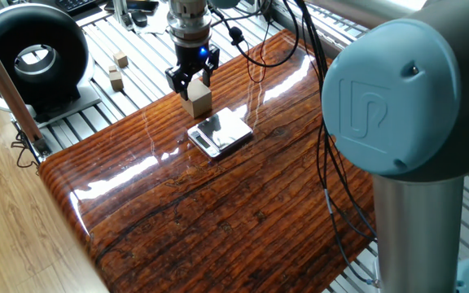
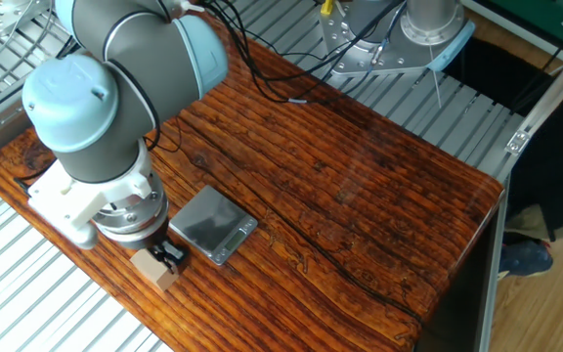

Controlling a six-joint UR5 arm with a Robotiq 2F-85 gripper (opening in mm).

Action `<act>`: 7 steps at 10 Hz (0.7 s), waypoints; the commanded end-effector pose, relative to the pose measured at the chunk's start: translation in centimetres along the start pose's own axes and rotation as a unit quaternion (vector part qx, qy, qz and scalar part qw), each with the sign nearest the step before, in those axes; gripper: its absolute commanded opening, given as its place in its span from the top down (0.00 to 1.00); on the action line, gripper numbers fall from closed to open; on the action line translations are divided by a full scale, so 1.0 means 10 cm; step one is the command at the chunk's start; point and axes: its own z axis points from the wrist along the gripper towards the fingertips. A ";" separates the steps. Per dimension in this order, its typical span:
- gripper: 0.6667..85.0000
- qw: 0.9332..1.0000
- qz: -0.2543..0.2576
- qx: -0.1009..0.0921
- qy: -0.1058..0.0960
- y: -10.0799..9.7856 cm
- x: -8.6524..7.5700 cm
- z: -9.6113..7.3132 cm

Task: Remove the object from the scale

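The object, a light-tan wooden block (image 1: 196, 99), stands on the wooden table just behind the scale (image 1: 221, 132), off its platform. My gripper (image 1: 190, 81) points straight down over the block with a finger on each side of its top, and it is open. In the other fixed view the block (image 2: 152, 268) sits near the table's front-left edge, left of the scale (image 2: 213, 224). My gripper (image 2: 164, 256) is mostly hidden there under the arm's wrist. The scale's platform is bare.
Three small wooden blocks (image 1: 118, 69) lie on the slatted metal surface left of the table. A black ring-shaped device (image 1: 32, 55) stands at the far left. Cables (image 1: 255, 57) hang over the table's back part. The arm's large blue joint (image 1: 405, 89) fills the right foreground.
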 end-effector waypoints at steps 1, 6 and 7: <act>0.21 1.000 -0.004 -0.005 0.000 0.00 0.00 -0.03; 0.20 1.000 -0.020 -0.007 -0.001 0.00 0.04 -0.32; 0.24 1.000 -0.023 0.001 -0.002 -0.04 0.08 -0.45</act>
